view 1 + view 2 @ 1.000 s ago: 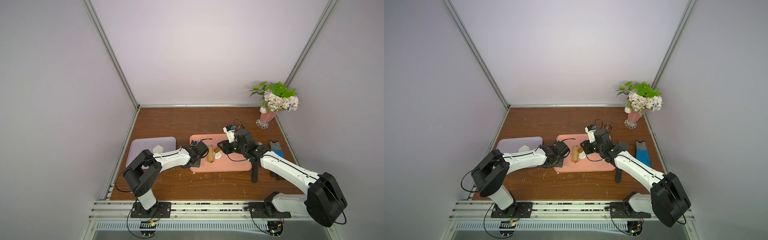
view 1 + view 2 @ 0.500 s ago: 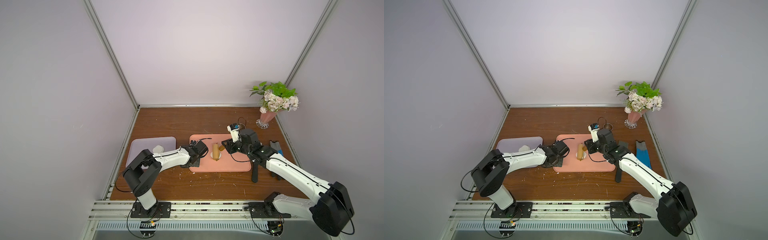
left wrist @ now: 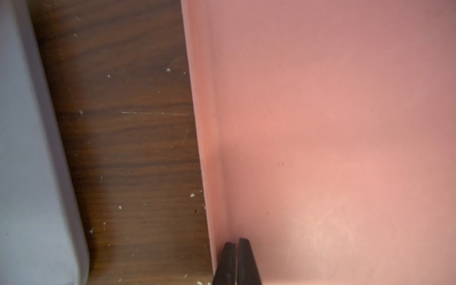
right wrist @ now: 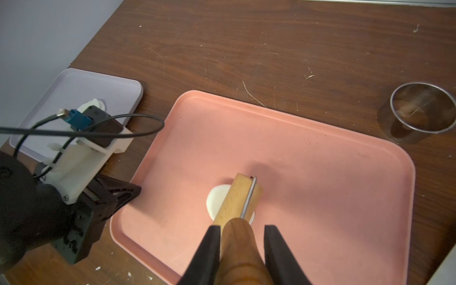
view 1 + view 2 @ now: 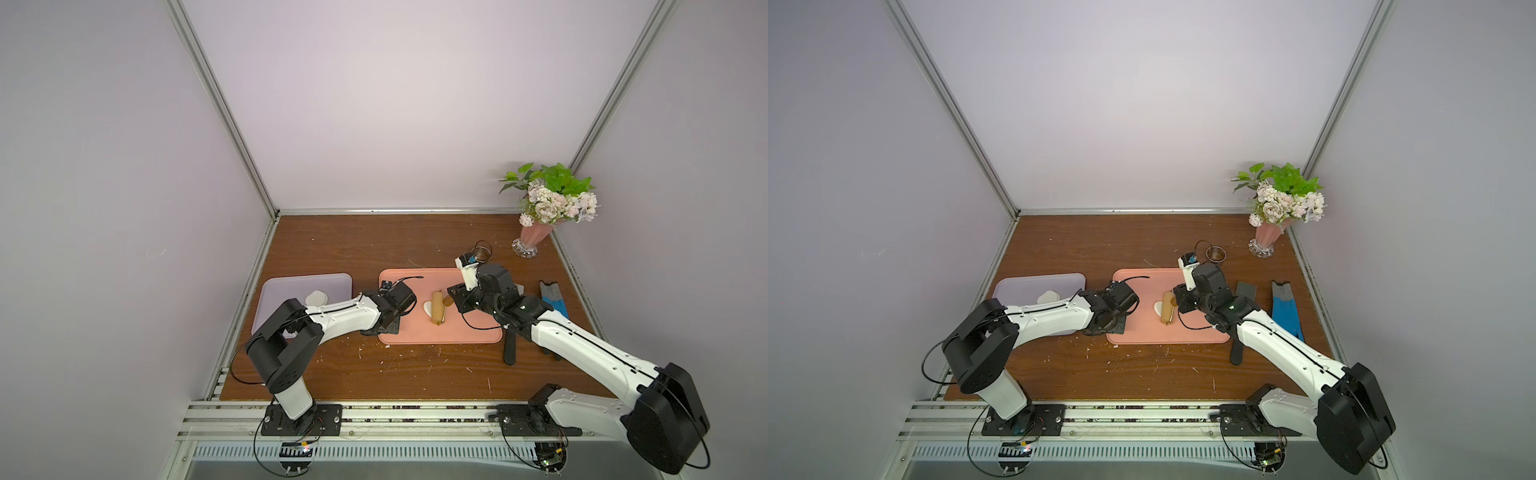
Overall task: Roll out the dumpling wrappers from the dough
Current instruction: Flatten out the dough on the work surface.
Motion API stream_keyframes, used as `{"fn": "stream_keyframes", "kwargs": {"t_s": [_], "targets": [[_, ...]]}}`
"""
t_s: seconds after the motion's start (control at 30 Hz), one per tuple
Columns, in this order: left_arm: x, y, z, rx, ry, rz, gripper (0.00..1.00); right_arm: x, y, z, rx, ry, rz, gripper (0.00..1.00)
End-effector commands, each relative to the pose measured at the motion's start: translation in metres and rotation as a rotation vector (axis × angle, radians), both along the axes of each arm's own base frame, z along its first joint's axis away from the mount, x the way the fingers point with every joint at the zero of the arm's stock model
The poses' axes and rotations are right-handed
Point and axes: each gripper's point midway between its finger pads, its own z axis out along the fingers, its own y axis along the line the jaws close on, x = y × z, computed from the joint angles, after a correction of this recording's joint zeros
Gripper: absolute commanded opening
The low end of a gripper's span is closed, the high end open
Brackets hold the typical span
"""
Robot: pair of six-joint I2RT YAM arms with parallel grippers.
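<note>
A flattened white piece of dough [image 4: 216, 200] lies mid-way on the pink tray [image 4: 320, 160], also visible in both top views [image 5: 428, 308] [image 5: 1158, 307]. The tan wooden roller [image 4: 238, 197] [image 5: 436, 308] [image 5: 1168, 308] rests across it and hides its right part. My right gripper [image 4: 243, 228] [image 5: 453, 300] is shut on the roller's dark handle. My left gripper [image 3: 235, 243] [image 5: 391, 327] is shut and empty, its tips pressed on the pink tray [image 3: 320, 123] just inside its left rim. White round dumpling wrappers [image 5: 316, 298] [image 5: 1048, 296] lie stacked on the purple tray [image 5: 303, 286].
A steel ring cutter [image 4: 419, 111] [image 5: 483, 250] stands behind the pink tray's far right corner. A flower vase [image 5: 536, 241] is at the back right. A blue scraper [image 5: 552, 301] and a black-handled tool [image 5: 509, 345] lie right of the tray. Dough crumbs dot the wood.
My right gripper has drawn the roller a little to the right over the dough, turning it slightly. The left arm has stayed in place.
</note>
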Motion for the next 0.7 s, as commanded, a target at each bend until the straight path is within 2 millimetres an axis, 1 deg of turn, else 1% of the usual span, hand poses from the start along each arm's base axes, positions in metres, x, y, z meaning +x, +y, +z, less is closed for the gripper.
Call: {"fn": "stream_keyframes", "kwargs": {"t_s": [0.0,0.17,0.27,0.33,0.4,0.53,0.6,0.67], "targets": [[-0.009,0.019,-0.012,0.070,0.048,0.024,0.00,0.000,-0.049,-0.028,-0.268,0.020,-0.097,0.00],[-0.009,0.018,-0.012,0.068,0.048,0.018,0.00,0.001,-0.048,-0.029,-0.277,0.020,-0.092,0.00],[-0.009,0.018,-0.012,0.066,0.049,0.018,0.00,0.003,-0.047,-0.024,-0.290,0.006,-0.094,0.00],[-0.009,0.018,-0.013,0.066,0.050,0.016,0.00,0.006,-0.045,-0.014,-0.280,-0.013,-0.094,0.00],[-0.009,0.018,-0.012,0.066,0.049,0.017,0.00,0.010,-0.038,0.005,-0.233,-0.048,-0.084,0.00],[-0.009,0.018,-0.012,0.065,0.048,0.017,0.00,0.017,-0.020,0.057,-0.107,-0.138,-0.052,0.00],[-0.009,0.018,-0.011,0.062,0.048,0.017,0.00,0.019,-0.011,0.076,-0.059,-0.166,-0.027,0.00],[-0.009,0.018,-0.010,0.061,0.045,0.016,0.00,0.018,-0.001,0.088,-0.008,-0.177,0.008,0.00]]}}
